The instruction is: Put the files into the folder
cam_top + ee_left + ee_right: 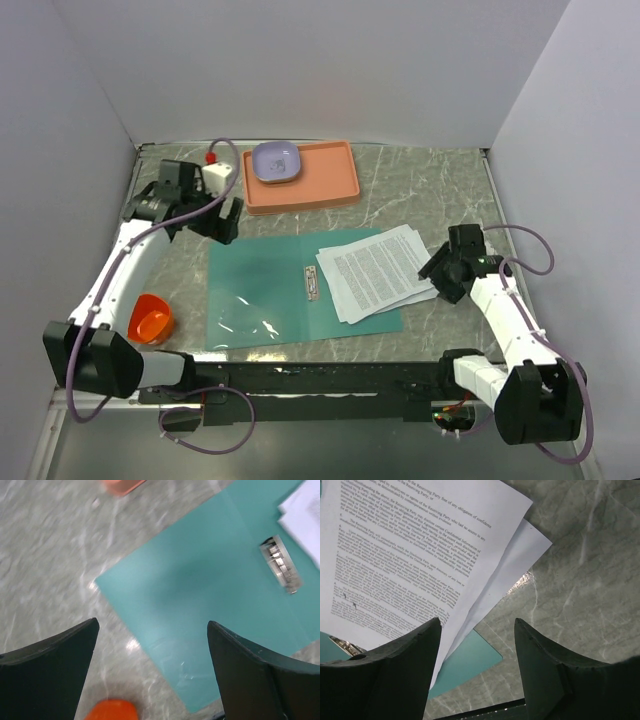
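Note:
The teal folder (258,290) lies open and flat in the middle of the table, its metal fastener strip (311,282) along the spine. Several files (378,268), white sheets of dense black text, lie fanned on its right half and overhang its right edge. My right gripper (438,268) hovers open at the sheets' right edge; its wrist view shows the files (410,555) and a folder corner (470,662) below the empty right gripper (477,625). My left gripper (226,222) is open above the folder's far left corner. Beneath the left gripper (152,635) are the folder (200,585) and fastener (281,564).
An orange-pink tray (325,185) holding a lavender bowl (275,161) stands behind the folder. A white camera with a red plug (214,172) is on the left arm's wrist. An orange cup (151,318) sits left of the folder, near the left arm. Walls enclose the table.

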`<control>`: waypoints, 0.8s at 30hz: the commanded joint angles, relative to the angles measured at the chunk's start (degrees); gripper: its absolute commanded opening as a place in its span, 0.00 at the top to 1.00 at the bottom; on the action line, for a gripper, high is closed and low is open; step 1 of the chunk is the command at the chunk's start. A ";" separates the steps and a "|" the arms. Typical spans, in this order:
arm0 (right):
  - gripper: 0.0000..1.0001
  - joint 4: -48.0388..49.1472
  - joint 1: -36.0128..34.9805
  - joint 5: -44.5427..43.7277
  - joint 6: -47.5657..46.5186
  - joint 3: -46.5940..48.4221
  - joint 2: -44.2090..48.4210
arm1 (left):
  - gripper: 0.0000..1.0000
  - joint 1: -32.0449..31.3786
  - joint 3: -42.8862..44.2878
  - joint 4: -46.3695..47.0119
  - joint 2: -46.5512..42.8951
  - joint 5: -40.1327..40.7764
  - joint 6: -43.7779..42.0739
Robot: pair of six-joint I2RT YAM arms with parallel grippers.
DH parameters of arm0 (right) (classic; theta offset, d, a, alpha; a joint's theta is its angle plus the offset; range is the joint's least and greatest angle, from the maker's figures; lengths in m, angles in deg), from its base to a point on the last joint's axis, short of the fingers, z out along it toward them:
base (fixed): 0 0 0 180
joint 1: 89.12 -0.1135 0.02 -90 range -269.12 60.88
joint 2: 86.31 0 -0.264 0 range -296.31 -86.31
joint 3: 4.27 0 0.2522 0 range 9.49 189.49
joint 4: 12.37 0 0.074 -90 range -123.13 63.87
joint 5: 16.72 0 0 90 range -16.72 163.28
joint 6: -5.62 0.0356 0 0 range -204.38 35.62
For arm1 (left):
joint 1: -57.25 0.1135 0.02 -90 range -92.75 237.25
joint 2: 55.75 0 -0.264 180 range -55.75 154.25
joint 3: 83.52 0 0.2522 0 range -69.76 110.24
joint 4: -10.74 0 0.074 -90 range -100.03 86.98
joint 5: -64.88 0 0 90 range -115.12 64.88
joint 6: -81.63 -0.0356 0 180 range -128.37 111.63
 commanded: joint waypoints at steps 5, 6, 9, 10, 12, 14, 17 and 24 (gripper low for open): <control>0.35 8.23 0.04 1.52 6.17 -3.26 -1.88 | 0.04 -16.63 9.50 7.58 14.10 2.18 4.78; 0.36 8.76 -0.04 1.52 7.56 -3.70 -2.23 | 0.04 -17.52 10.46 7.93 15.68 2.36 4.78; 0.37 9.91 -1.00 1.17 9.77 -4.93 -2.67 | 0.04 -20.16 14.07 9.16 21.22 2.80 5.04; 0.37 10.35 -1.53 0.99 10.38 -5.63 -2.41 | 0.04 -21.21 15.64 9.78 23.76 2.89 5.31; 0.37 11.05 -3.28 0.03 11.97 -6.25 -1.88 | 0.04 -22.53 17.50 11.09 26.32 3.24 5.40; 0.37 11.84 -3.99 -0.06 13.02 -6.87 -1.97 | 0.04 -24.37 20.22 11.71 29.75 3.42 5.66; 0.38 12.45 -5.23 -0.94 14.34 -7.05 -2.84 | 0.04 -26.84 22.86 13.12 33.79 3.59 5.92; 0.44 15.01 -6.72 -0.33 16.19 -8.80 -4.95 | 0.04 -30.88 27.17 13.47 40.65 5.17 3.99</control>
